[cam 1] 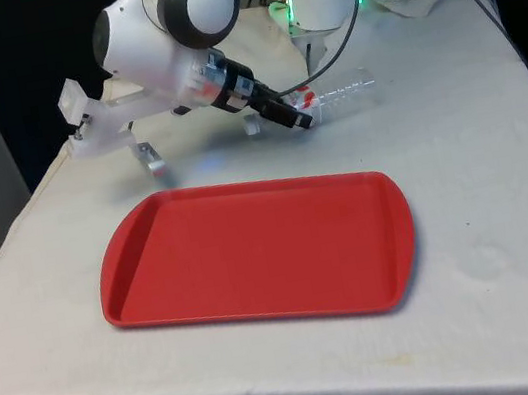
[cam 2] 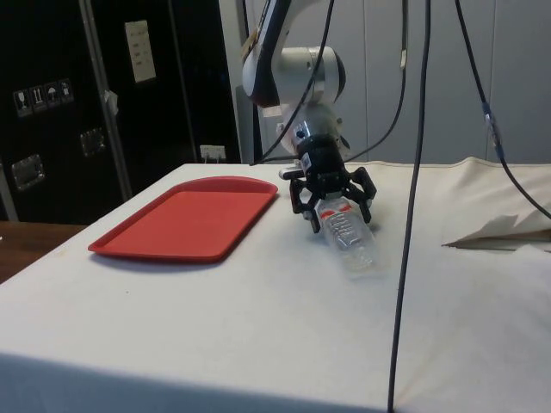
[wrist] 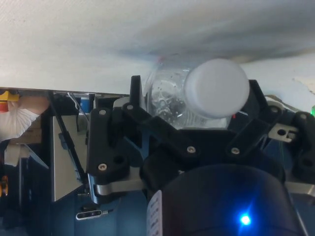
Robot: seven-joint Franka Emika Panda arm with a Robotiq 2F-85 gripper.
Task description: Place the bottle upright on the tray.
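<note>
On the near half of the counter (cam 1: 511,217), the red tray (cam 1: 258,251) lies flat with nothing on it, waiting for its load. Just beyond its far rim, my claw (cam 1: 299,117) reaches low over the white cloth, its two fingers spread to either side of the cap end of the clear plastic bottle (cam 1: 340,95), which lies on its side, white cap toward me and base pointing away. From the wrist, the white cap (wrist: 216,88) sits between the fingers with a gap still visible, so I judge them apart, not yet clamped. The step in hand is the grasp. What comes next, as I read it, is to close on the bottle's upper body, lift, swing the bottle vertical and bring it back over the tray, base down. A slick round body could twist in my grip.
</note>
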